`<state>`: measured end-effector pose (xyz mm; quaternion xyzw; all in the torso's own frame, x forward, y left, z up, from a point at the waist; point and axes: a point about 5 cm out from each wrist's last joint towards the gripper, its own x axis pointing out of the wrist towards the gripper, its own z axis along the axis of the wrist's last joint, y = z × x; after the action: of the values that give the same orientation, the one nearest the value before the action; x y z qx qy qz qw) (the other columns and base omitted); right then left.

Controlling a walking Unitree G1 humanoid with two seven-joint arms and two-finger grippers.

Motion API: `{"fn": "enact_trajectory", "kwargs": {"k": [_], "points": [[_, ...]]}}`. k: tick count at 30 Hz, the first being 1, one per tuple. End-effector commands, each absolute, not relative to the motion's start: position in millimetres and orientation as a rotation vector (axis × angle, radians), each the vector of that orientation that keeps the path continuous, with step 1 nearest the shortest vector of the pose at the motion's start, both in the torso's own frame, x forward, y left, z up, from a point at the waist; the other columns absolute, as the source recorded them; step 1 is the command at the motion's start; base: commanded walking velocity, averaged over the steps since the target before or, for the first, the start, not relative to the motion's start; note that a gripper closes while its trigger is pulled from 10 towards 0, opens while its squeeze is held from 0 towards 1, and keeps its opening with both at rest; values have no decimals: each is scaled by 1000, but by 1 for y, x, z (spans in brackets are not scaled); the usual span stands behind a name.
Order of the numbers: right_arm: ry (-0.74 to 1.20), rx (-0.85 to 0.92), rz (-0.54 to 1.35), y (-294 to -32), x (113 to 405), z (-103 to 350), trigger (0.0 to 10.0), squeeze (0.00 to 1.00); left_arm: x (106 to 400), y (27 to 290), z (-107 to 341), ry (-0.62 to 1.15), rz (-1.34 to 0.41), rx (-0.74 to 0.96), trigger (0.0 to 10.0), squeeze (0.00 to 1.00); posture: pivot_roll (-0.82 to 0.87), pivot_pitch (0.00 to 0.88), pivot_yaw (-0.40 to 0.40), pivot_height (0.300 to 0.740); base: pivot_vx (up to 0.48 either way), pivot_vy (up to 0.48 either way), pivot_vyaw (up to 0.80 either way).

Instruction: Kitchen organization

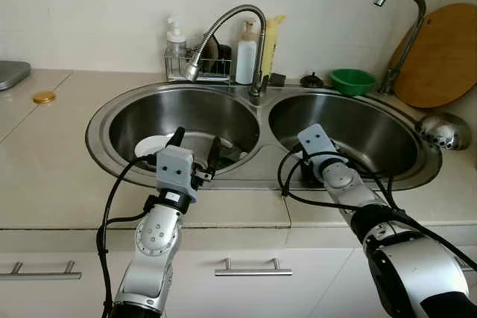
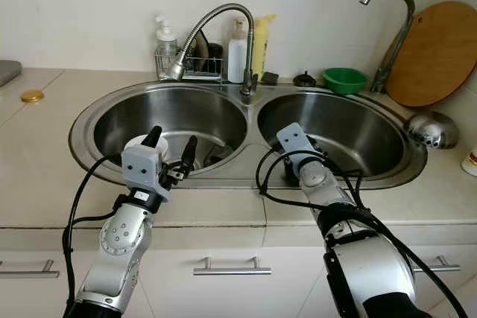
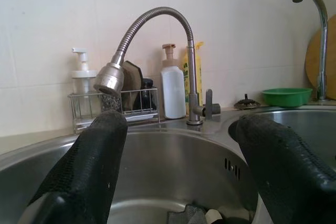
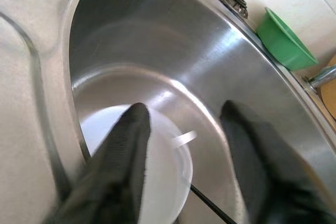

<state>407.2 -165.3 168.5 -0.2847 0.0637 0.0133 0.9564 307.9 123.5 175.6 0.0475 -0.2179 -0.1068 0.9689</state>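
Double steel sink [image 1: 261,176] set in beige counter [image 1: 52,176], cabinet drawers w/ bar handles below.

L gripper [image 1: 195,153] hovers over front rim of L basin, fingers spread wide, nothing between them. Just beyond it, low in L basin: white plate [image 1: 153,143] plus some dark items near the drain, too small to ID. L wrist view looks between the two black fingers [image 3: 89,171] at the flexible-neck faucet [image 3: 157,40] and wall behind.

R gripper [image 4: 184,150] hovers over R basin near its front-left rim; wrist body [image 1: 320,150] seen from head cam, fingertips hidden behind it there. R wrist view: fingers apart, blurred, poised above a white round dish/bowl [image 4: 168,182] lying on basin floor; not clear if touching. Thin dark line runs out from under the dish, can't tell what.

Behind sink on ledge: wire rack [image 1: 195,65] w/ pump soap bottle [image 1: 176,41] and dark scrubbers, white bottle [image 1: 246,56], yellow bottle [image 1: 270,42], black sink plug [image 1: 311,80], green bowl [image 1: 352,80]. Second, rigid tap [image 1: 402,27] at far R. Round wooden board [image 1: 440,57] leans on wall. Steel ladle/bowl [image 1: 443,130] on counter R of sink. Gold lid [image 1: 43,97] on counter far L.
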Motion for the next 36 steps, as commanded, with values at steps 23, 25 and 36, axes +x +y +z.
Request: {"fn": "enact_trajectory", "kwargs": {"k": [23,25,36], "points": [[-418,28,-159,-181,386,241,10000,0,308,123,179,-443,-240,61,10000,0,78,0,-66,740,0,37,0],[-419,57,-121,-171,382,241,10000,0,308,122,181,-450,-242,59,10000,0,76,0,-65,740,0,480,0],[-342,76,-35,-144,365,223,10000,0,308,122,181,-457,-248,61,10000,0,80,0,-64,740,0,480,0]]}}
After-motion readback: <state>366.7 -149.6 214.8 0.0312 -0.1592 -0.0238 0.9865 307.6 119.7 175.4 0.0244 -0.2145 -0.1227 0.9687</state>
